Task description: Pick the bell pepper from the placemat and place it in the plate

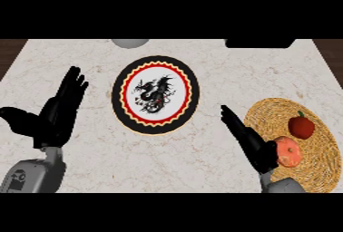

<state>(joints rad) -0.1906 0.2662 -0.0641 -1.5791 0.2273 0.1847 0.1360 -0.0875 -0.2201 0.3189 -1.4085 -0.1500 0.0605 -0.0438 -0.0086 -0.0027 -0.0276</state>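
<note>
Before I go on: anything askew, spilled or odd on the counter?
Nothing stands out. The bell pepper and an orange-pink fruit sit on the woven placemat; the plate lies flat and bare.

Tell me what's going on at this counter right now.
Nothing is held yet. The red bell pepper sits on the woven placemat beside a peach-coloured fruit. The right hand, fingers straight, is at the placemat's left edge. The left hand rests open at the left. The dragon-patterned plate has no food on it.
</note>
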